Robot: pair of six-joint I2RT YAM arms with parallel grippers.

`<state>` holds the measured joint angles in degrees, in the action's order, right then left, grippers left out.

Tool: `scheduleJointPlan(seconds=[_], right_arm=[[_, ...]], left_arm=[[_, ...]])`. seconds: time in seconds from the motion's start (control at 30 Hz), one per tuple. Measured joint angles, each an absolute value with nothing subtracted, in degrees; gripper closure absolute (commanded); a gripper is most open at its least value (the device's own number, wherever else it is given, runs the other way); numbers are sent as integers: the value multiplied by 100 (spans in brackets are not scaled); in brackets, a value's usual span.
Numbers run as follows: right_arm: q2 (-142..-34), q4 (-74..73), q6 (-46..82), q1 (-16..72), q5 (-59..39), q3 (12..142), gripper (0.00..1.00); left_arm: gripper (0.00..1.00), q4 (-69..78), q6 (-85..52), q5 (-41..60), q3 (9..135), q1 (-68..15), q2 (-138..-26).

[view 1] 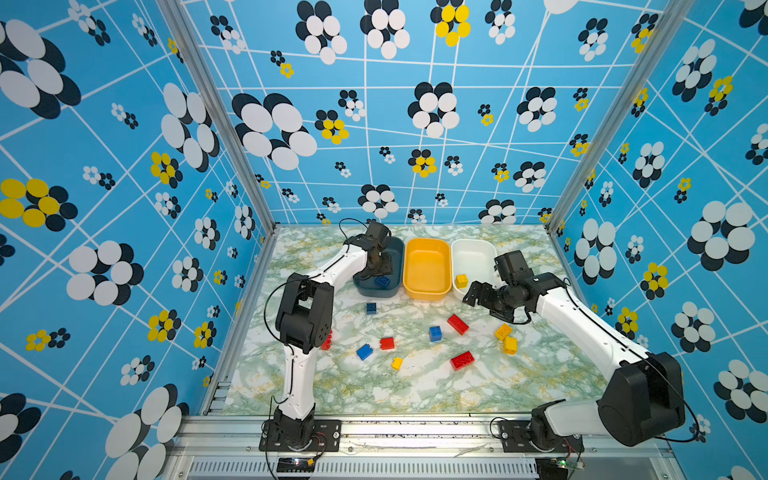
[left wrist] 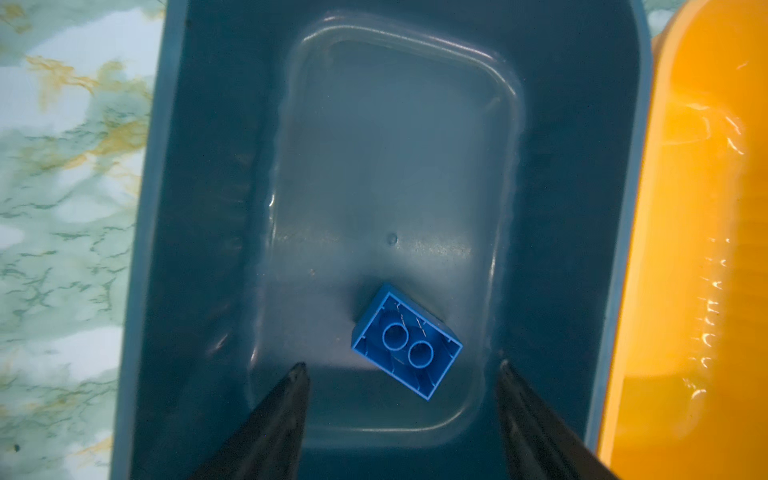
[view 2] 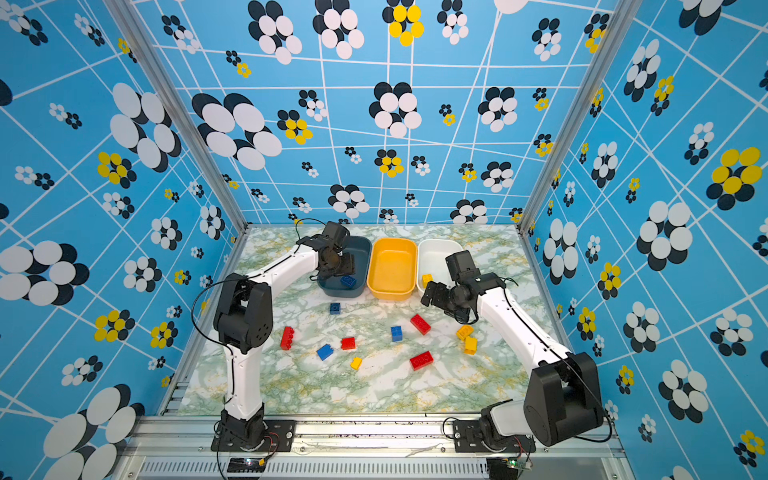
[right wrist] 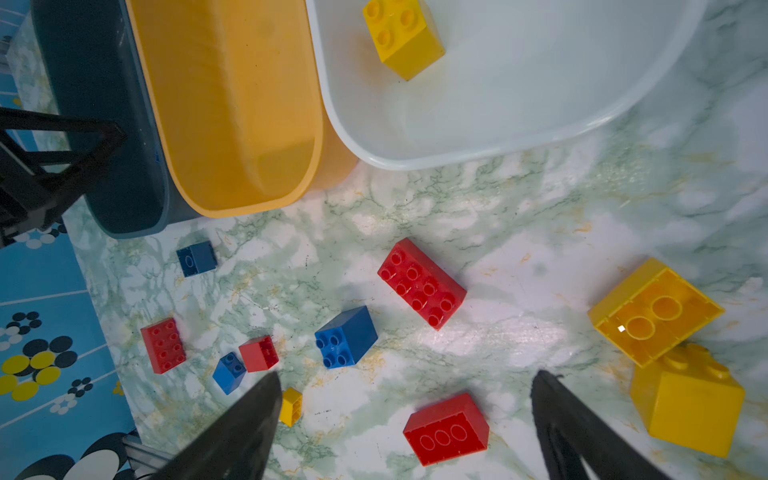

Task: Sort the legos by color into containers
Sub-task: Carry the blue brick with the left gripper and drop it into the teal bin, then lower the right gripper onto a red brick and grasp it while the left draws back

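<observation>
The sort was barely begun, with two legos binned and ten loose. One blue brick (left wrist: 407, 343) lay underside-up on the floor of the dark teal tub (left wrist: 199, 208), and the left claw (left wrist: 402, 365) hung above it with its jaws spread and nothing between them, so that drop looked complete. A yellow cube brick (right wrist: 403, 35) sat in the white tub (right wrist: 540, 104), near its front end. The orange-yellow tub (view 1: 428, 266) between the two held nothing. The right claw (right wrist: 407, 374) was also wide open and empty, poised over the tabletop (view 1: 415, 386) just in front of the white tub. Ten bricks lay scattered on the marbled surface in front of the tubs. Four were red: a long red brick (view 1: 458, 324), a flipped red brick (view 1: 462, 360), a small red brick (view 1: 387, 343), and a red brick by the left arm (view 2: 286, 337). Three were blue: a dark blue cube (view 1: 371, 307) nearest the teal tub, a blue cube (view 1: 435, 333), and a tipped blue brick (view 1: 364, 351). Three were yellow: an overturned yellow brick (view 1: 503, 331) touching a yellow cube (view 1: 510, 345), and a tiny yellow brick (view 1: 397, 363). With yellow going into white and blue into teal, the empty middle tub was probably meant for red, so most of the work remained.
</observation>
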<state>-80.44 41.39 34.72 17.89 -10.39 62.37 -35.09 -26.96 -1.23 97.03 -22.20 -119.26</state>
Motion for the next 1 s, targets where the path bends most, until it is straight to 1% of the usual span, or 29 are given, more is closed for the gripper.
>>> scheduleJointPlan(seconds=[0.2,0.43,0.7,1.0], right_arm=[[-8291,4134,3358,2161,-779,6239,7],[-8781,4112,2480,2495,-475,6237,18],[-9292,3959,1457,2729,-165,6241,23],[-9935,3817,958,3004,64,6294,28]], left_arm=[[22,-3269,-2746,-80,9205,-2239,-11343],[18,-3024,-2808,-32,8482,-2268,-10584],[16,-2788,-2956,49,7688,-2274,-9819],[15,-2517,-3177,156,7008,-2285,-9279]])
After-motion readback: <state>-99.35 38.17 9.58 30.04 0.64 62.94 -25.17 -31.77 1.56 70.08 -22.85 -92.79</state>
